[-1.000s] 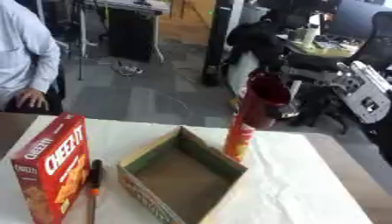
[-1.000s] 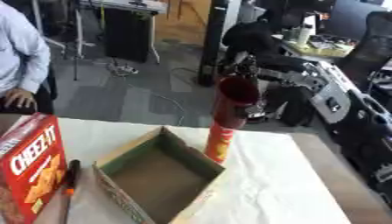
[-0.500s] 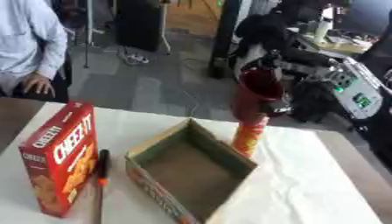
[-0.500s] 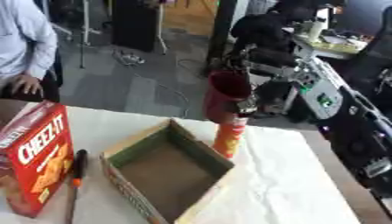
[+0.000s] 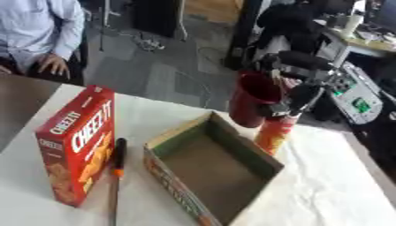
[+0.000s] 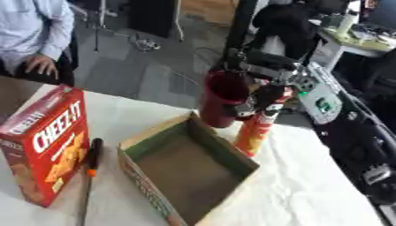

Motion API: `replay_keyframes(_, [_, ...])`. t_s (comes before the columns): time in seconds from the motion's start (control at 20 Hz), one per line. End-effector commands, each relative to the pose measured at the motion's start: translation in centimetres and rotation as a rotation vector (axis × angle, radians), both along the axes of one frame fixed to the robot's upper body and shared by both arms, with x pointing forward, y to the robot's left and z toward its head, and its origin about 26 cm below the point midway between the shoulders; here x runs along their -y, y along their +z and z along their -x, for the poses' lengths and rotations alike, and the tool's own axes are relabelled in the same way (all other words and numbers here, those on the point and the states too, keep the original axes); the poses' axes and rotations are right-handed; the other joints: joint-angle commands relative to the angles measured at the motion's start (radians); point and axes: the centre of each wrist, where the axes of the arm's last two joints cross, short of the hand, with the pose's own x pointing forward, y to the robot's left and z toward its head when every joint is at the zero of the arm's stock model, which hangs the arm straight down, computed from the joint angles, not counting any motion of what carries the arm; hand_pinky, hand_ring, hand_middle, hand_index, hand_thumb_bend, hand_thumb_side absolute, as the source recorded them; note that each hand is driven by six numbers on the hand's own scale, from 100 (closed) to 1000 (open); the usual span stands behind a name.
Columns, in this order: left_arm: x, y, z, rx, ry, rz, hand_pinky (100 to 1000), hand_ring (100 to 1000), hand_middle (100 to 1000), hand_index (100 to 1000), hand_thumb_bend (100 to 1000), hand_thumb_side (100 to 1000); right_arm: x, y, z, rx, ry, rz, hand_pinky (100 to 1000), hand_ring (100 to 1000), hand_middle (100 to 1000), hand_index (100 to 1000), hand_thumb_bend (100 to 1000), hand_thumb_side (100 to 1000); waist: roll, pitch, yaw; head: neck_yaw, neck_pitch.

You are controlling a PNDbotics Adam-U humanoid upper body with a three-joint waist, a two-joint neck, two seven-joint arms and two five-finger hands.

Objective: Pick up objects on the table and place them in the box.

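Cup: a dark red cup, mouth tilted toward the camera, is held in the air above the far edge of the box, at about 1 o'clock from the box's middle.
Look of the cup: deep maroon, smooth, tall, with a shadowed, apparently empty inside.
Right hand: the right hand comes in from 2 o'clock with fingers curled round the cup's side, grasping it.
Step in hand: by the look of it, carrying the cup toward the box; it is not yet inside.
Next move: likely to bring the cup toward 7 o'clock, over the open box, lower it and let go.
Box: an open cardboard box with green inner walls, seemingly empty.
Can: an orange tube can stands upright just outside the box's far wall, under the hand.
Others: a red cracker box stands at 9 o'clock; a black-and-orange screwdriver lies between it and the box.
Left hand: not seen.
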Motion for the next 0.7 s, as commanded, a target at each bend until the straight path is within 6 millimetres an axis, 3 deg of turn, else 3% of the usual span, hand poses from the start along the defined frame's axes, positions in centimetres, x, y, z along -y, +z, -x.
replay_keyframes(0.05, [0.3,0.8,0.4,0.033,-0.018,-0.004,963,869,775,756,100,1000,0.3,1.8,0.7,0.025,0.030,0.085,397,316,407,469,226,695,0.009,-0.015,0.004,-0.037,-0.042])
replay_keyframes(0.4, [0.6,1.0,0.4,0.037,-0.037,0.000,961,869,775,756,100,1000,0.0,1.3,0.0,0.031,0.017,0.084,396,316,407,467,230,697,0.014,-0.007,0.024,-0.078,-0.085])
replay_keyframes(0.5, [0.8,1.0,0.4,0.038,-0.043,0.002,961,869,775,756,100,1000,0.0,0.9,-0.2,0.028,0.006,0.088,396,324,409,463,257,645,0.017,-0.004,0.035,-0.100,-0.098])
replay_keyframes(0.55, [0.8,1.0,0.4,0.036,-0.044,0.003,961,869,775,756,100,1000,0.0,0.8,-0.3,0.030,-0.001,0.097,396,324,410,463,218,704,0.018,-0.001,0.039,-0.117,-0.105])
replay_keyframes(0.7, [0.9,1.0,0.4,0.036,-0.049,0.004,962,870,776,756,100,1000,-0.1,0.3,-0.6,0.039,-0.016,0.117,395,327,410,464,214,706,0.019,0.005,0.047,-0.149,-0.110])
